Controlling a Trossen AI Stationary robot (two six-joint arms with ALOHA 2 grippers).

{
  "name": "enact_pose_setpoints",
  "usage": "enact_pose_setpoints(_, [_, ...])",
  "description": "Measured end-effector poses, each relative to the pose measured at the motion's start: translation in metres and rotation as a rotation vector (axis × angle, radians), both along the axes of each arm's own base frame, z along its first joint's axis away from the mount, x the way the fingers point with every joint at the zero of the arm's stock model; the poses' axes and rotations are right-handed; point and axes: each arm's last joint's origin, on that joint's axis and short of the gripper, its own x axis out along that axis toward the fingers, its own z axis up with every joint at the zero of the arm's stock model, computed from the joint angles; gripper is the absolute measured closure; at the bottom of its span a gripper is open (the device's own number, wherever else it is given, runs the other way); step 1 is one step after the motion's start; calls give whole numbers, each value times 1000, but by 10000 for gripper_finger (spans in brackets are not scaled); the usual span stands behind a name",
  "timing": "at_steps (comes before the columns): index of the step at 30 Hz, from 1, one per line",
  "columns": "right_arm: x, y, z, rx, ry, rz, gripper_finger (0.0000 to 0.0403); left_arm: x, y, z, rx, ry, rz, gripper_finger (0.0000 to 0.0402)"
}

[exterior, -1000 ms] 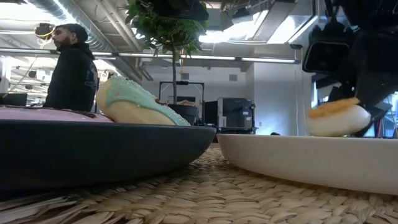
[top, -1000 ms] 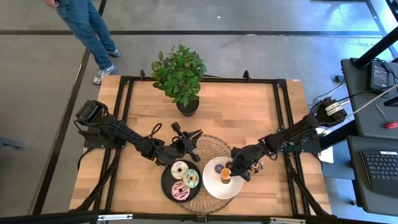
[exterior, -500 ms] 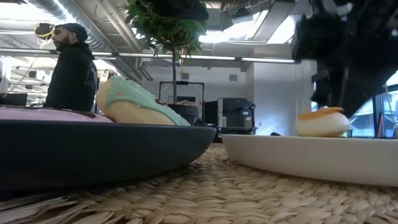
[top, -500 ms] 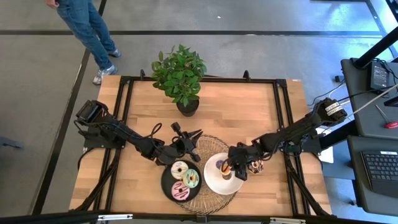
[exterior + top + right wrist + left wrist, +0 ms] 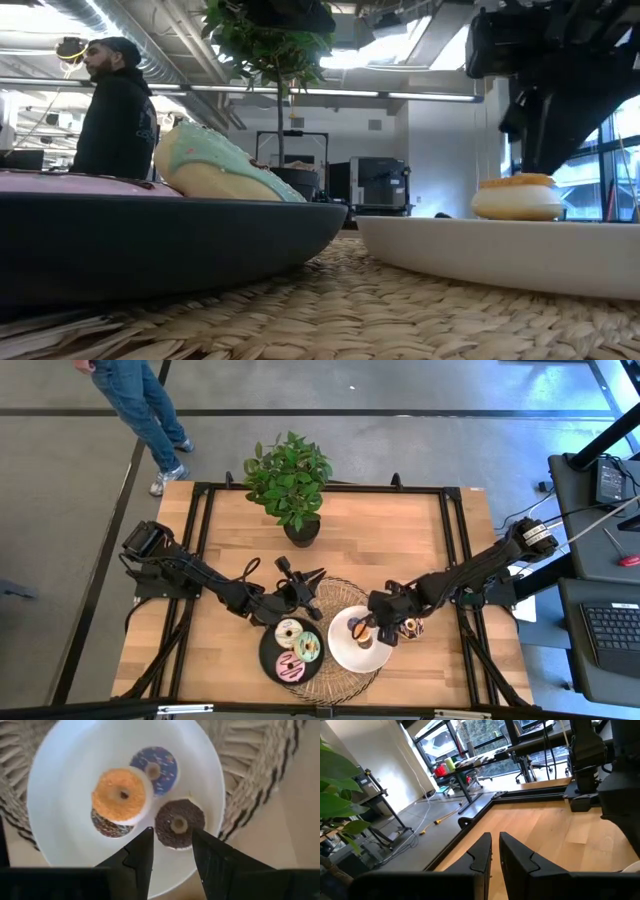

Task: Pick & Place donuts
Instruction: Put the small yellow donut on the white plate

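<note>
A white plate [image 5: 340, 653] holds an orange mini donut [image 5: 121, 795] lying on a dark sprinkled one [image 5: 107, 826], with a purple mini [image 5: 153, 767] and a brown one [image 5: 179, 823] beside them. My right gripper [image 5: 172, 841] hovers open just above this plate, touching nothing. The black plate [image 5: 268, 655] carries a cream-white donut [image 5: 289, 632], a mint-green donut [image 5: 308, 647] and a pink donut [image 5: 289, 667]. Another dark sprinkled donut [image 5: 410, 628] lies on the table, right of the white plate. My left gripper [image 5: 300, 585] waits shut just beyond the black plate.
Both plates sit on a round woven mat [image 5: 335, 595] near the table's near edge. A potted plant [image 5: 290, 485] stands at the far edge. A person [image 5: 140, 405] stands on the floor beyond the far left corner. Bare wood [image 5: 400, 540] lies between the plant and the right arm.
My right gripper has let go of the orange mini donut, then risen and drawn back slightly toward the far edge. The donut, tilted between the fingers a second ago, now lies level on the stack in the white plate.
</note>
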Motion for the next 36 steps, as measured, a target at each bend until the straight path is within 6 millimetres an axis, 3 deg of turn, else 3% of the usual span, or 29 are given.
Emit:
enact_pose_setpoints(9, [7,12,7,-198,-204,241,266,3,3,-2,-23,10,-60,369])
enact_pose_setpoints(18, [24,26,22,-241,-316,455,266,2,3,-6,-5,57,-62,369])
enact_pose_setpoints(28, [58,55,8,-312,-127,584,266,2,3,-7,1,71,-60,364])
enact_pose_setpoints(36, [70,71,11,-344,8,628,266,1,3,-8,4,81,-63,368])
